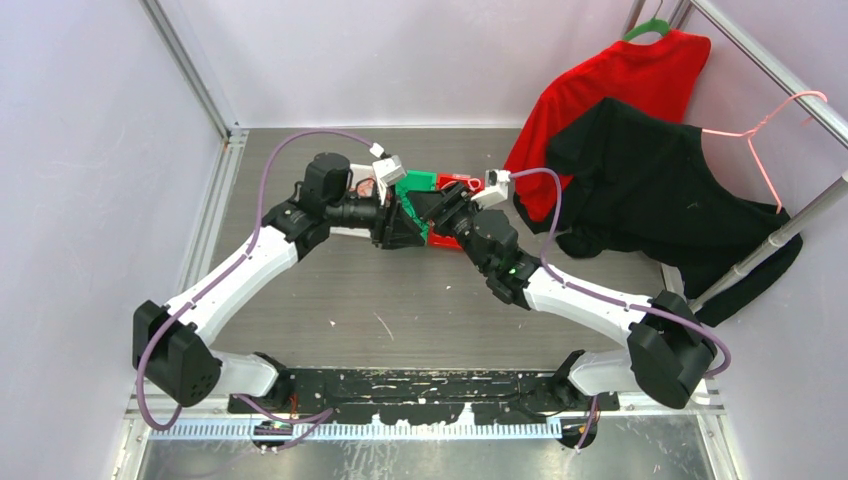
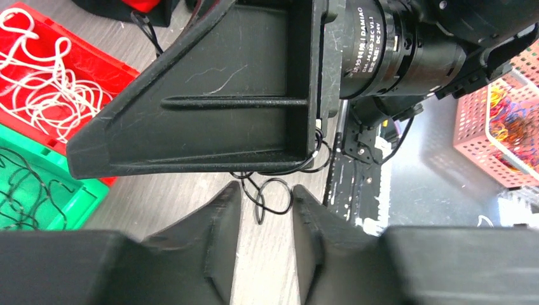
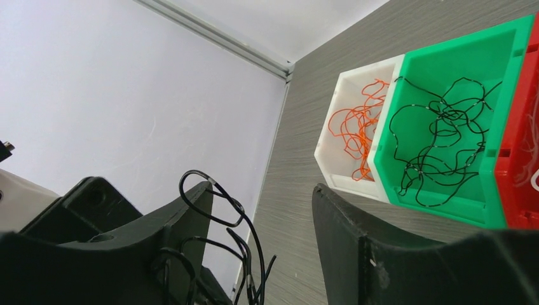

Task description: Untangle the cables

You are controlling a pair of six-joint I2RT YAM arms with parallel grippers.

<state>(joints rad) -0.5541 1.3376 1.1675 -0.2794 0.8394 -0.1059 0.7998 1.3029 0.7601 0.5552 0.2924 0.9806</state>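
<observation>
A clump of thin black cables (image 3: 251, 241) hangs hooked over the left finger (image 3: 184, 222) of my right gripper (image 3: 260, 198), whose jaws stand wide apart. In the left wrist view that finger (image 2: 203, 121) fills the top, and a black cable loop (image 2: 260, 210) dangles from it between the tips of my left gripper (image 2: 265, 192), which stand apart around the loop without pinching it. From above, both grippers (image 1: 405, 225) (image 1: 442, 207) meet over the bins. Sorted cables lie in bins: orange in white (image 3: 337, 95), black in green (image 3: 515, 44), white in red (image 2: 102, 60).
A pink mesh basket (image 2: 473, 127) with mixed coloured cables stands beside the arms' base plate. A red shirt (image 1: 620, 80) and a black shirt (image 1: 650, 180) hang from a rail at the back right. White walls close the table on the left and back.
</observation>
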